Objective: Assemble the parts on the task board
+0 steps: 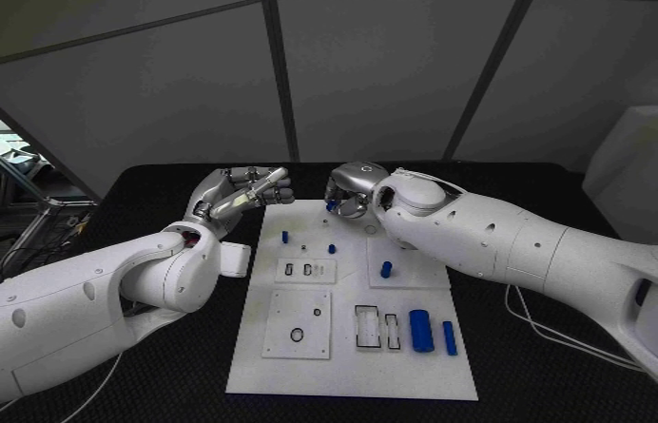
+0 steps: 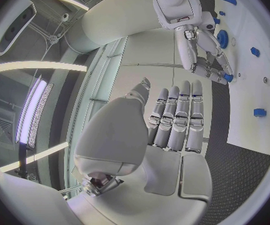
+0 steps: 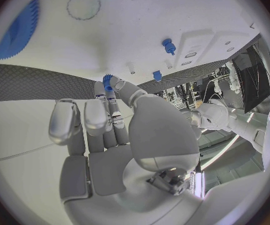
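Head view: white task board (image 1: pixel 412 366) lies lengthwise on the black desk (image 1: pixel 549 181), far end toward the wall. The right hand (image 1: pixel 350 195) sits over the board's far edge with its fingers drawn in on a small blue part (image 1: pixel 331 205), which shows just under them. The left hand (image 1: pixel 247 193) hovers off the board's far left corner, fingers together and straight, holding nothing. Other blue parts lie toward the robot: two pegs (image 1: pixel 285 237) standing near the far middle, one (image 1: pixel 385 270) on the raised plate right of centre, and a thick cylinder (image 1: pixel 419 331) beside a thin rod (image 1: pixel 450 338) at the near right, long axes along the board.

Left wrist view: the left hand (image 2: pixel 172 125) is flat, fingers side by side, empty. Beyond it the right hand (image 2: pixel 207 65) reaches down to the board (image 2: pixel 254 130), blue part (image 2: pixel 228 77) at its fingertips.

Right wrist view: the right hand (image 3: pixel 106 130) pinches the blue part (image 3: pixel 107 82) at its fingertips, part pointing at the board surface, just short of it or touching; cannot tell which. Two blue pegs (image 3: pixel 168 45) stand further along.

Judgement: the right hand is by far the nearer and the move is a short press straight down into the board. Open room lies toward the near end; the left hand stands close on the far-left side, so sideways travel there is tight.
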You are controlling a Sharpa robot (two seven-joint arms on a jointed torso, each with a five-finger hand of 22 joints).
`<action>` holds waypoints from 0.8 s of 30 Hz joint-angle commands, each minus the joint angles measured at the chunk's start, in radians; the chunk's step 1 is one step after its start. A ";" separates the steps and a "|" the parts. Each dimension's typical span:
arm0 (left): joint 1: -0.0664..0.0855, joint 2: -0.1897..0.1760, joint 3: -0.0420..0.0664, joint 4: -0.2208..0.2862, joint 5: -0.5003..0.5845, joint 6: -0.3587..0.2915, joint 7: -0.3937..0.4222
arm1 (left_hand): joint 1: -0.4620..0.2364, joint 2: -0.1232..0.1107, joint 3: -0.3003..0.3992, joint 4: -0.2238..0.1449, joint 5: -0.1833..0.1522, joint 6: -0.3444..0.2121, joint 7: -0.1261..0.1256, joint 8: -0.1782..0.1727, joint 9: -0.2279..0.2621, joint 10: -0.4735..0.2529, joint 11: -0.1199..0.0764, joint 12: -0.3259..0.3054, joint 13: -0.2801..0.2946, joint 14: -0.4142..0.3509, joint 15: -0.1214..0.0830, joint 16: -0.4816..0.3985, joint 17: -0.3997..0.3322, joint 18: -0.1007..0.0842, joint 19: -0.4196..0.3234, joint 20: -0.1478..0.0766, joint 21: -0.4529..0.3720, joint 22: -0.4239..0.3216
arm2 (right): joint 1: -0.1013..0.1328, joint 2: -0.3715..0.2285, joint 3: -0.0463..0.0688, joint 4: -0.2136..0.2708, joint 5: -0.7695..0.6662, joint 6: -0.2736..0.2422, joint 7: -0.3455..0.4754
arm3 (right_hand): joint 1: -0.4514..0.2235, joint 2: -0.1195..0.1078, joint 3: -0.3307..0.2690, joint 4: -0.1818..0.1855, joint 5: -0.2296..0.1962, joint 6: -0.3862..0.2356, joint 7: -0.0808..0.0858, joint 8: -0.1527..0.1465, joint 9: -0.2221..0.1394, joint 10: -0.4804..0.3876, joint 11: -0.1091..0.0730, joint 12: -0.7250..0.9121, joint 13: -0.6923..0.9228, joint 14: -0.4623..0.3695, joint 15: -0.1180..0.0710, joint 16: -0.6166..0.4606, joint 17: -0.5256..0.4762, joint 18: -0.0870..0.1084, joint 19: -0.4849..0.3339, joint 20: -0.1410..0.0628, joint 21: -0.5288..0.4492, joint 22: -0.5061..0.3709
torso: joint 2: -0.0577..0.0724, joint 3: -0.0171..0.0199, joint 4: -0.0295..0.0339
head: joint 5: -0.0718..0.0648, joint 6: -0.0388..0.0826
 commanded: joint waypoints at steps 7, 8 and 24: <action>0.004 0.002 0.001 0.001 -0.005 0.013 -0.002 | -0.010 0.000 -0.001 -0.006 0.001 -0.001 0.006 -0.006 -0.001 0.001 0.004 -0.006 -0.001 -0.007 0.000 -0.002 0.002 -0.014 -0.003 0.007 0.001 -0.001 | 0.001 0.011 0.000 -0.012 -0.007 0.026 0.004 | -0.012 -0.015 0.003 0.016 -0.003 -0.028 0.013 -0.008 -0.006 -0.033 0.012 -0.011 -0.006 0.027 0.009 0.005 -0.008 -0.016 -0.003 0.006 0.004 -0.002 | 0.000 -0.0003 0.0000 | 0.002 0.001; 0.004 0.002 0.001 0.001 -0.005 0.014 -0.002 | -0.010 0.000 -0.001 -0.006 0.001 -0.001 0.006 -0.006 -0.001 0.001 0.004 -0.006 -0.001 -0.007 0.000 -0.002 0.002 -0.014 -0.003 0.007 0.001 -0.001 | 0.001 0.012 0.000 -0.013 -0.007 0.028 0.002 | -0.016 -0.020 0.004 0.019 -0.006 -0.047 0.016 -0.009 -0.009 -0.053 0.016 -0.012 -0.010 0.024 0.013 0.000 -0.017 -0.015 -0.010 0.009 0.001 -0.009 | 0.000 -0.0005 0.0000 | 0.002 0.002; 0.007 -0.007 0.001 0.001 -0.005 0.017 -0.005 | -0.011 0.001 -0.001 -0.006 0.001 -0.002 0.007 -0.009 -0.001 -0.001 0.006 -0.008 -0.001 -0.008 0.001 -0.005 0.002 -0.014 -0.004 0.008 0.000 -0.002 | 0.001 -0.096 0.000 0.111 0.014 -0.069 -0.025 | -0.007 -0.045 -0.059 0.043 -0.001 -0.201 0.028 0.010 -0.005 -0.231 0.040 0.050 -0.023 -0.021 0.029 -0.114 -0.189 0.022 -0.134 0.035 -0.106 -0.189 | -0.002 0.0014 -0.0062 | 0.005 0.007</action>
